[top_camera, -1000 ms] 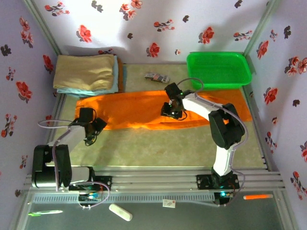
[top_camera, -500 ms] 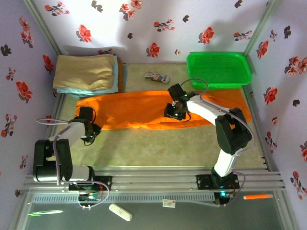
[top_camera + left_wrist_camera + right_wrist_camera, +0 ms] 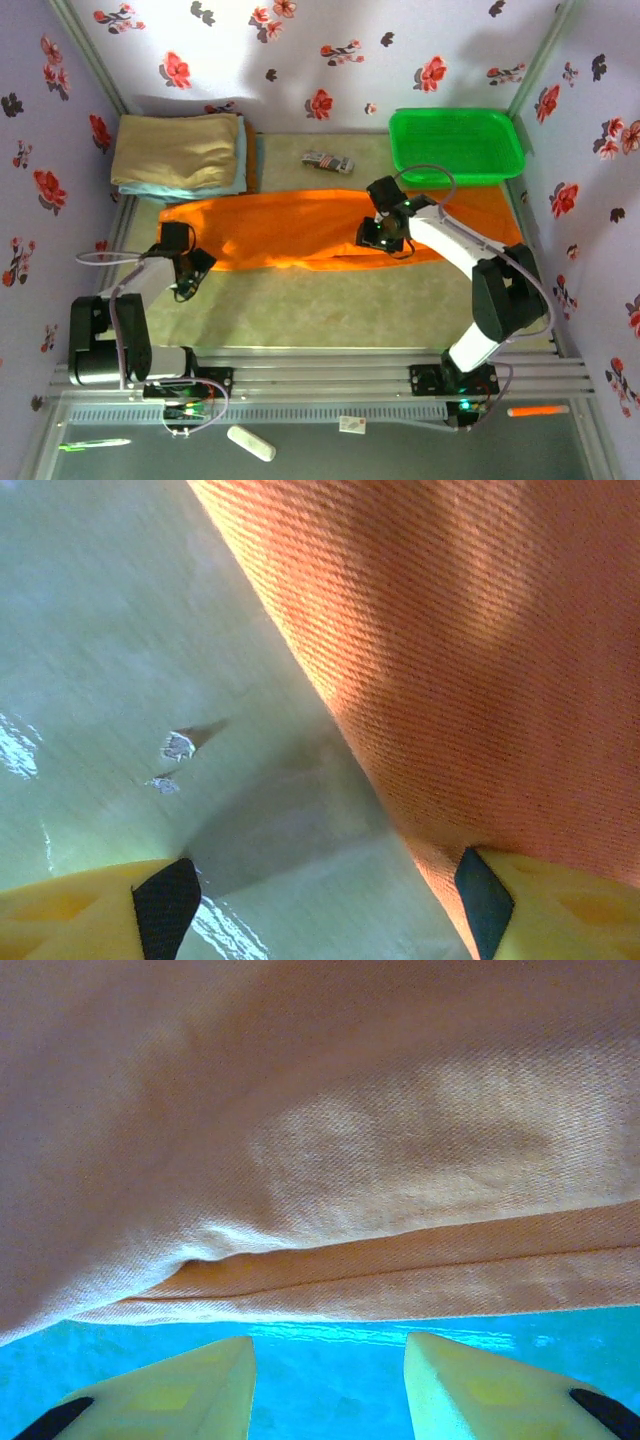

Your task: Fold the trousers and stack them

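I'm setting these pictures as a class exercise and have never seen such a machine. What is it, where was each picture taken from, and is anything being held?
Two robot arms stand at the near edge of the table. One camera looks down from above; two more sit on the wrists. Spread out on it lie the orange trousers. A tan folded cloth sits on a light blue one, and a green basket stands far right. The left end effector and right end effector are open by the trousers' edges, holding nothing.

Lilac floral walls point(image 3: 230, 40), pale green tabletop point(image 3: 300, 310)
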Robot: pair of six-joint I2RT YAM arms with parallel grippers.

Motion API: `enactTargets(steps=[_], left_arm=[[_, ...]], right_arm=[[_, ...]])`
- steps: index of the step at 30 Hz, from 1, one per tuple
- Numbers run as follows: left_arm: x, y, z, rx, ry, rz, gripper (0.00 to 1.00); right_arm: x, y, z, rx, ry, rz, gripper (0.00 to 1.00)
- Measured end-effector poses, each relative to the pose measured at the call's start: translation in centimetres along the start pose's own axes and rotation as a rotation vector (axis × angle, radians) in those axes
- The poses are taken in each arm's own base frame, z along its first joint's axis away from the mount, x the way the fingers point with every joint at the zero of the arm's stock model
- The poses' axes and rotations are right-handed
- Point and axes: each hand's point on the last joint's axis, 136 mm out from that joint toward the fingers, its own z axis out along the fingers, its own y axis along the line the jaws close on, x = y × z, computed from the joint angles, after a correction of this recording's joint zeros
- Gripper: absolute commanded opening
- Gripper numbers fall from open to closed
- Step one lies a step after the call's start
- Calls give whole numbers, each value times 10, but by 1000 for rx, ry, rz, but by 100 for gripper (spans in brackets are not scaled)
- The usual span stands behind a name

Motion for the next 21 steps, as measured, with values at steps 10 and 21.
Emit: enactTargets(steps=[10, 21], left_arm=[[-1, 3, 1, 49, 11, -62, 67], [-11, -22, -10, 222, -8, -108, 79]], right_arm=[[12, -14, 9, 32, 33, 12, 44], [16, -21, 15, 38, 39, 13, 44]])
